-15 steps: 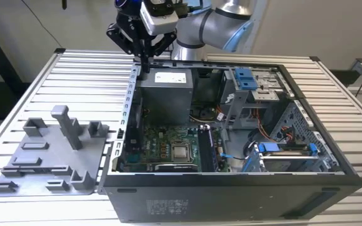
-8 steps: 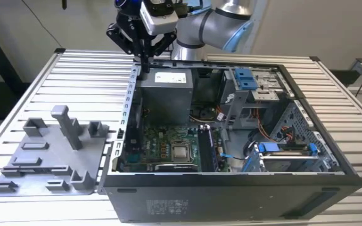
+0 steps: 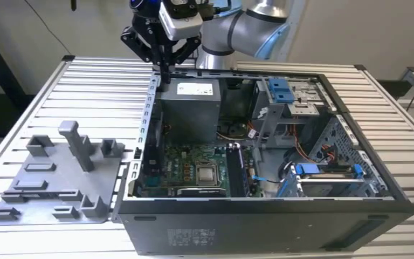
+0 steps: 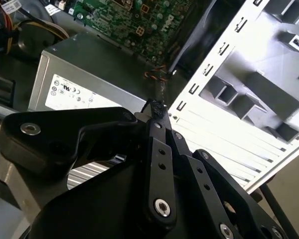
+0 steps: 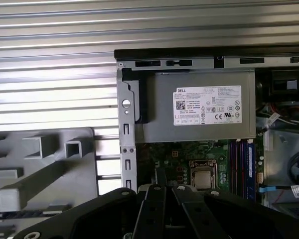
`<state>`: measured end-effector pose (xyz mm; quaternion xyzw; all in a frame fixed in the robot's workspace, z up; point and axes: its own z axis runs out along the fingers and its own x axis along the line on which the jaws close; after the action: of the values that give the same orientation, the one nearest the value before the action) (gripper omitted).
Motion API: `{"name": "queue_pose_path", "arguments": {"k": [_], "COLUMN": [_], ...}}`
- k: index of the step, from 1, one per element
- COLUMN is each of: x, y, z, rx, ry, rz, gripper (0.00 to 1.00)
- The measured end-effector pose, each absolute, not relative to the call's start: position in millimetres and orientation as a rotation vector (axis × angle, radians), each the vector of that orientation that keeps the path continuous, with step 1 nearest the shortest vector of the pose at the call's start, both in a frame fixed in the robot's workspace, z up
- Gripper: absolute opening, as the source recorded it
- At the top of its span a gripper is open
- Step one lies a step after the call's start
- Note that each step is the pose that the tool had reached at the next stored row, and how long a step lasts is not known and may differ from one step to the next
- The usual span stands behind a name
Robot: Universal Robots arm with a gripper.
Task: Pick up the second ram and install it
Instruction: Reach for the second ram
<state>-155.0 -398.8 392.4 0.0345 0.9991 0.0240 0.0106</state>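
Note:
My gripper [image 3: 164,75] hangs over the rear corner of the open computer case [image 3: 264,226], just above the grey power supply [image 3: 192,108]. Its black fingers are shut, tips together, and nothing shows between them in the second wrist view [image 4: 156,106]. Long narrow dark sticks stand in the memory slots [image 3: 237,168] beside the processor socket [image 3: 207,174]. In the first wrist view the slots [image 5: 241,167] lie partly behind the gripper [image 5: 161,175]. I cannot tell which stick is the second ram. The grey fixture plate [image 3: 56,189] carries a dark stick that I can see.
The case stands on a slatted metal table [image 3: 84,86]. Grey blocks and a tall post [image 3: 77,145] rise from the fixture plate at the exterior view's left. Inside the case are a drive cage [image 3: 293,97], blue brackets [image 3: 325,170] and loose cables.

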Motion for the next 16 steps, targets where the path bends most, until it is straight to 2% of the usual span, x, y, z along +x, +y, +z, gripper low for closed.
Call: {"name": "queue_pose_path", "arguments": {"k": [16], "x": [-191], "y": [-399], "z": [392], "rx": [0.108], "ry": [3.118], "rz": [0.075], "gripper": [0.11]}}
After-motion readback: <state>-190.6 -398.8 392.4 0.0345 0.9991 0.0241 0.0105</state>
